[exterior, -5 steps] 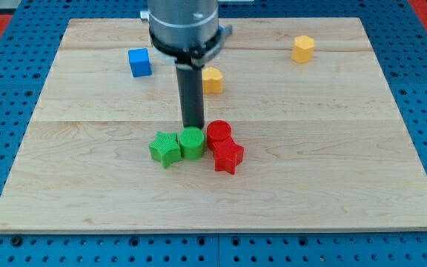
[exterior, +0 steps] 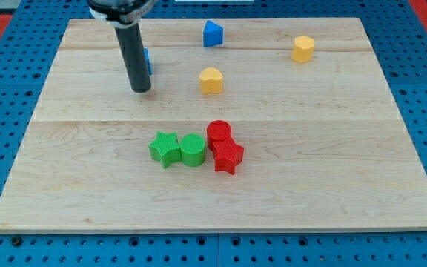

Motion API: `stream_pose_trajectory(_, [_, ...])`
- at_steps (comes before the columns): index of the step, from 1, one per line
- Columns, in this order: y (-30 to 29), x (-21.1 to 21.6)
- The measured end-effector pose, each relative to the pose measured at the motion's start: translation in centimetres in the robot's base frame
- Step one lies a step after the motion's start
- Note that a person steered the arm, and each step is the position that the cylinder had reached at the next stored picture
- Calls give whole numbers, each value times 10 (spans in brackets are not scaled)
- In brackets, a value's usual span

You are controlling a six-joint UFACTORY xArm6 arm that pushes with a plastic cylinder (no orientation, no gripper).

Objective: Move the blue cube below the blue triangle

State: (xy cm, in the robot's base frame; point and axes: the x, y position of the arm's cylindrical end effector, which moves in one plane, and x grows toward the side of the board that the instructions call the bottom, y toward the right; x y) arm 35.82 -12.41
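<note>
My rod stands at the upper left of the board, and my tip point(exterior: 141, 90) rests on the wood. The blue cube point(exterior: 147, 61) is almost wholly hidden behind the rod; only a blue sliver shows at the rod's right edge, just above the tip. The blue triangle point(exterior: 212, 34) sits near the view's top, right of the rod and well apart from it.
A yellow heart-like block point(exterior: 211, 80) lies right of my tip. A yellow hexagonal block point(exterior: 302, 49) is at the upper right. A green star point(exterior: 164, 148), a green cylinder point(exterior: 192, 149), a red cylinder point(exterior: 219, 134) and a red star point(exterior: 228, 157) cluster at the middle bottom.
My rod has moved from just above the green cylinder up and to the left, and now stands in front of the blue cube. The blue triangle, hidden before, shows now.
</note>
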Motion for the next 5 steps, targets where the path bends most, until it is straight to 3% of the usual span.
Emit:
stream_pose_trajectory(1, [13,-26])
stream_pose_trajectory(2, [-58,-36])
stream_pose_trajectory(3, [-61,-73])
stream_pose_trajectory(5, [37,-87])
